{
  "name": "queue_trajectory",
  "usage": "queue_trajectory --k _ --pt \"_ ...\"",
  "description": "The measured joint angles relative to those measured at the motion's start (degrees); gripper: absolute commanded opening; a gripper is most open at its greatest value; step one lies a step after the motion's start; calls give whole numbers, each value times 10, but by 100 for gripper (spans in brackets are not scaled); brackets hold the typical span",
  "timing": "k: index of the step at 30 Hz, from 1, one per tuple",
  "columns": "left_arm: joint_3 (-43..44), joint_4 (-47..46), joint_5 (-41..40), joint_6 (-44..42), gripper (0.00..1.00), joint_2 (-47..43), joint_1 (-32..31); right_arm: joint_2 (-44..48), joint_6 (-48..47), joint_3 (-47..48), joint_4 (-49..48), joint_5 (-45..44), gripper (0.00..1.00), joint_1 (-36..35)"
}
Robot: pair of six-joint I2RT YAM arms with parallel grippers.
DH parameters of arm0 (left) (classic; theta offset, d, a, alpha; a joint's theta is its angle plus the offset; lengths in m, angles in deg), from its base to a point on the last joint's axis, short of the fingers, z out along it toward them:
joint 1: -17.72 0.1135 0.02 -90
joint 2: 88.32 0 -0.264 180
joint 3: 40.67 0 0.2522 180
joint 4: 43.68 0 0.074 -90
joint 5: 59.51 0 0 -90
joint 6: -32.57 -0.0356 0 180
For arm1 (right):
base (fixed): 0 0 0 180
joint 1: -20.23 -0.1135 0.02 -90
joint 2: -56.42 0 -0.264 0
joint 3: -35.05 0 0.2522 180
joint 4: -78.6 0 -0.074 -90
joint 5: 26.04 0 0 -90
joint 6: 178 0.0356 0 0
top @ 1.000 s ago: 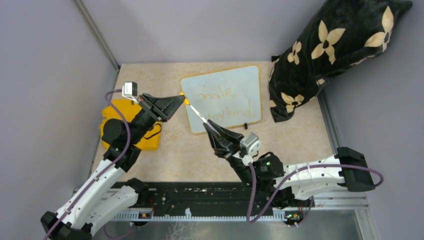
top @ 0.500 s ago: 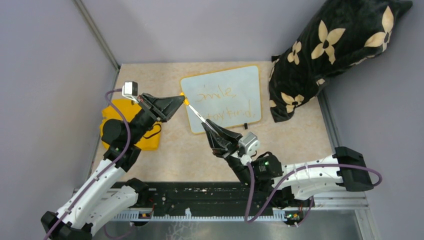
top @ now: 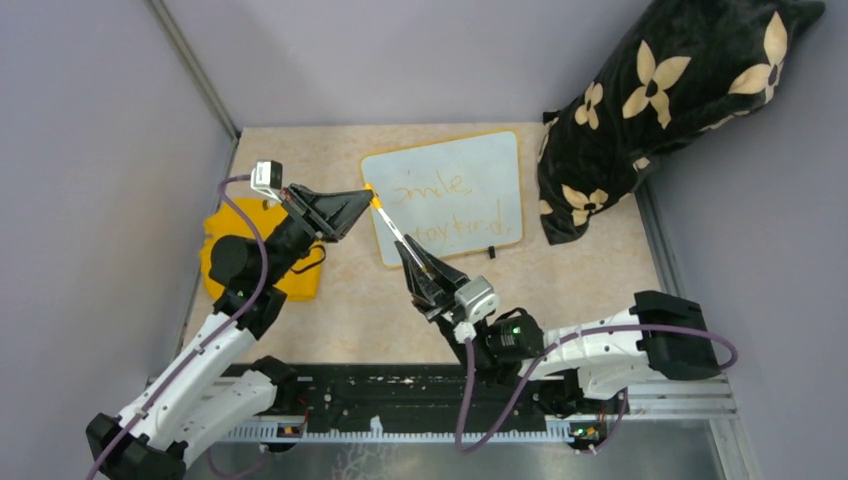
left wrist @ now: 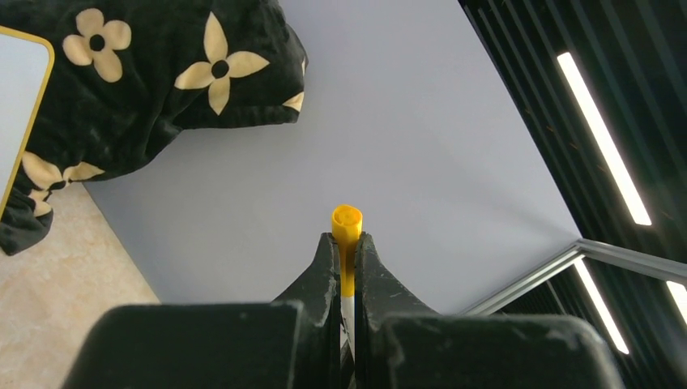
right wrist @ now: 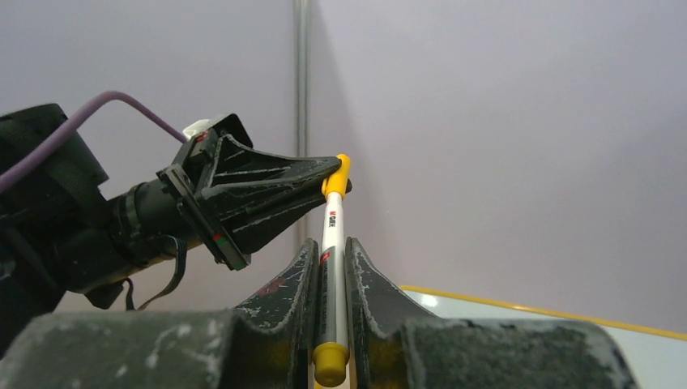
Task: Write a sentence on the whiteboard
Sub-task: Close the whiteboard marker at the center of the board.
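The whiteboard [top: 492, 160], white with a thin yellow rim, lies flat at the back middle of the table. The sentence [top: 445, 205] shows on it as two faint orange cursive lines. A white marker [top: 396, 229] spans the board's near left corner, above it. My left gripper [top: 367, 200] is shut on the marker's yellow cap [left wrist: 347, 222]. My right gripper [top: 406, 248] is shut on the marker's white barrel [right wrist: 331, 243], its yellow tail end [right wrist: 331, 362] sticking out between the fingers. The right wrist view shows the left gripper [right wrist: 333, 175] pinching the cap [right wrist: 340, 172].
A black pillow [top: 670, 100] with cream flowers leans in the back right corner, near the board's right side. A flat yellow cloth-like piece [top: 222, 228] lies under the left arm. One small black foot sits at the board's near edge. Grey walls enclose the table.
The right arm has swung left and its gripper has shifted a little left along the marker. The left gripper has edged slightly toward the back. Both grips have held.
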Motion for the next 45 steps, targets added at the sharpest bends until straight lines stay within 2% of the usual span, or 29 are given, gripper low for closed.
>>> queue_trajectory --k 9,16,26,45 --pt "0 -28 -3 14 0 23 8 -51 -109 33 -13 10 0 13" --pt "-7 -39 7 27 0 24 9 -61 -119 33 -12 39 0 42" --pt "-26 -78 -30 35 0 26 8 -97 -150 57 -14 67 0 62" --pt "-19 -79 -222 -66 0 38 -108 -117 -181 76 -16 63 0 81"
